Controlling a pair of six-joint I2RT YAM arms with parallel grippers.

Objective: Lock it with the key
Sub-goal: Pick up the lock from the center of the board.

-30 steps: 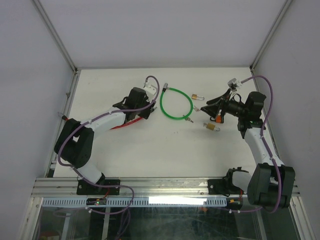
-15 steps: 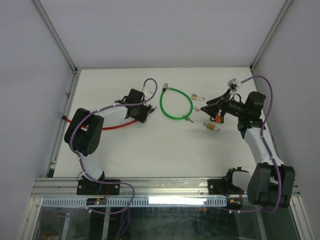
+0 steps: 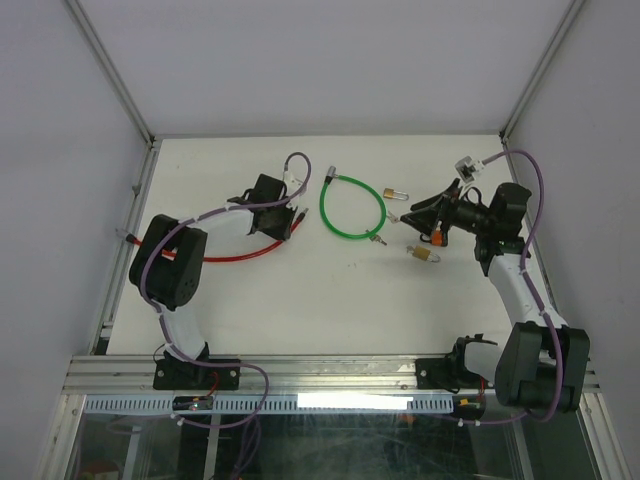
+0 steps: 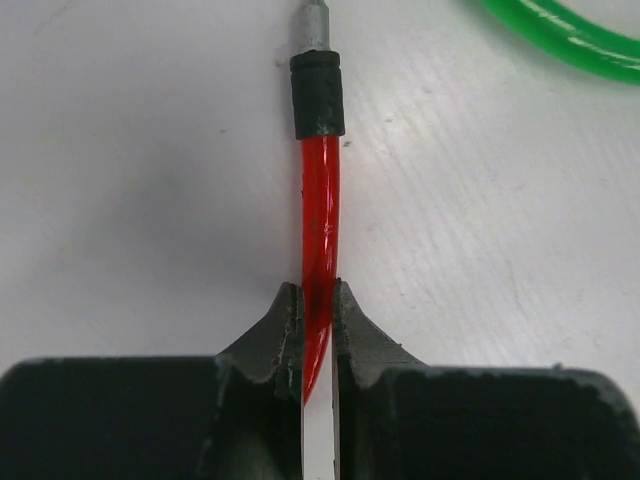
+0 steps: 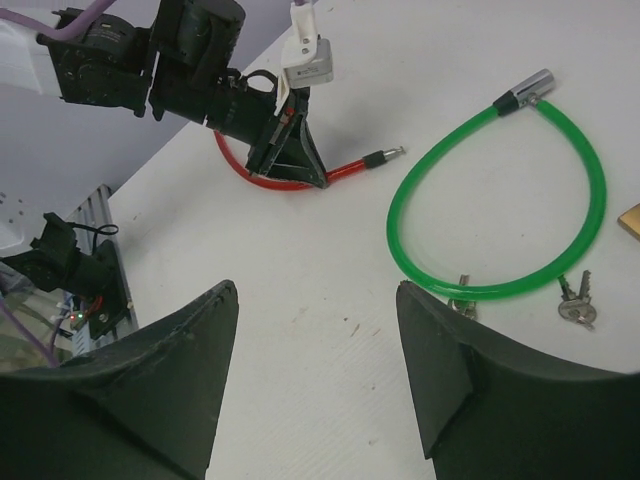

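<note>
My left gripper (image 4: 317,292) is shut on a red cable lock (image 4: 320,200), just behind its black collar (image 4: 317,95) and metal tip. From above, the left gripper (image 3: 286,222) sits at the cable's right end, and the red cable (image 3: 225,255) trails left on the table. A green cable lock (image 3: 352,205) lies in a loop to its right. Small keys (image 5: 577,302) lie at the loop's near edge. My right gripper (image 5: 318,290) hangs open over bare table with nothing between its fingers, and from above the right gripper (image 3: 415,217) is right of the loop.
Two small brass padlocks lie near the right gripper, one (image 3: 395,192) behind it and one (image 3: 423,256) in front. The green cable (image 4: 570,40) crosses the top right of the left wrist view. Grey walls with metal rails (image 3: 120,90) enclose the white table.
The left arm folded in and its gripper settled at the red cable's end, then closed on the cable. The right arm has stayed still and open.
</note>
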